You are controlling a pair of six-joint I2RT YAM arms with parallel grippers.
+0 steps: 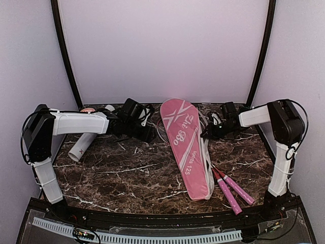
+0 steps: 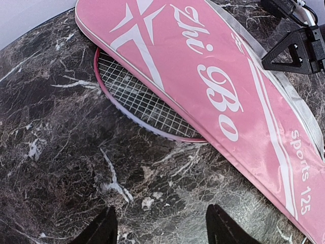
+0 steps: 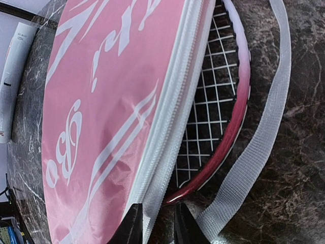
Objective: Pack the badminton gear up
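Pink bag (image 1: 184, 147) at table (image 2: 76, 168) centre, over two rackets (image 1: 229, 196), handles protruding at 5 o'clock, right claw (image 3: 157, 229) closing on bag's zip edge at 2 o'clock, left claw (image 2: 162, 231) apart above bare marble at 10 o'clock, white tube (image 1: 84, 145) at 9 o'clock.

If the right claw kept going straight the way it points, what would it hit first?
Probably the pink bag's zipped edge, lying between the right gripper's fingertips; the red racket frame sits just beside. Depth is unclear.
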